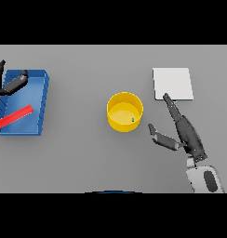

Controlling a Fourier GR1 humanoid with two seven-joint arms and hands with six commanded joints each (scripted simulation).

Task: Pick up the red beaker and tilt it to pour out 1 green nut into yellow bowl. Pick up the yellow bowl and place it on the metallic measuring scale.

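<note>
Yellow bowl (pixel 125 112) sits upright on the grey worktop (pixel 83 153), and everything else can be placed from it. A small green nut (pixel 132 120) lies inside it near the right wall, so the pouring step looks done. The red beaker (pixel 14 117) lies on its side in a blue tray (pixel 42 100) well to the left of the bowl, with the left robot hand (pixel 12 83) above the tray's far end, fingers loosely spread and holding nothing.

The metallic measuring scale (pixel 173 83), a pale flat square, rests up and to the right of the bowl, apart from it. The right robot hand (pixel 180 132) is just right of the bowl, between it and the scale's near edge, with fingers straight, thumb spread toward the bowl, and nothing in its grasp.

The step in hand appears to be the reach for the bowl. The next move calls for the right robot hand to close in leftward on the bowl's right rim, grip the wall between thumb and fingers, lift it level so the nut stays in, and carry it up-right to set it squarely on the scale.
</note>
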